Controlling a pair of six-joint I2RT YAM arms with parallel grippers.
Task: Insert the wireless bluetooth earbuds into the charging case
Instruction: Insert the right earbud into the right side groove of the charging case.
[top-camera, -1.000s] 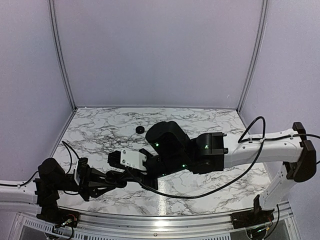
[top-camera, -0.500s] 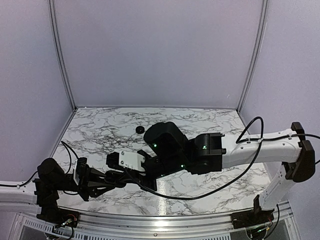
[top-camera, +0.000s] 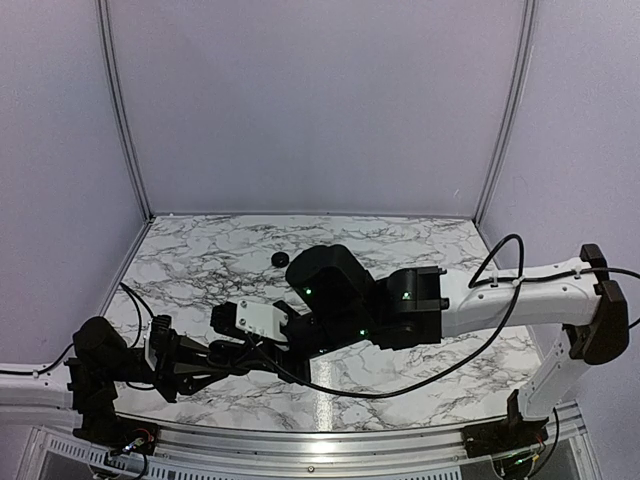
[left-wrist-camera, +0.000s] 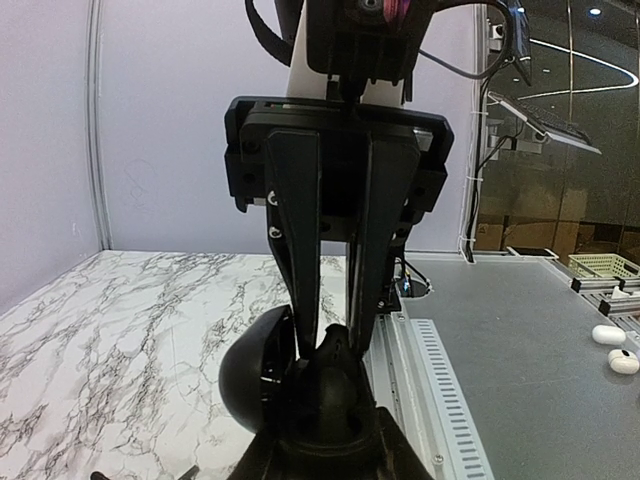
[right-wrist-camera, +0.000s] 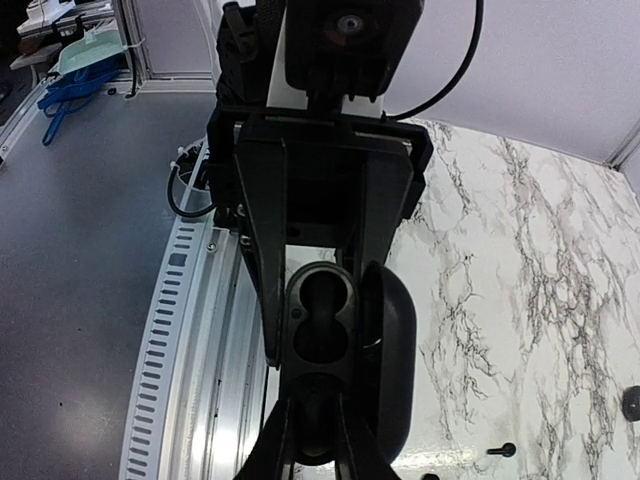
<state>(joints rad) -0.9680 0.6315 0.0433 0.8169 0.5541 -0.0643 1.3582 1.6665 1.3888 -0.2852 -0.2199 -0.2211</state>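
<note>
Black charging case (right-wrist-camera: 393, 345) open in left tool (right-wrist-camera: 322, 325).

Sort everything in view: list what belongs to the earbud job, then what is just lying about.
Job:
- charging case, open, held in the left gripper
- right gripper, tips at the case
- tiny black bud on the table, probably an earbud

Lying about:
- black round disc
- white oval items, off the table
- basket, off the table
</note>
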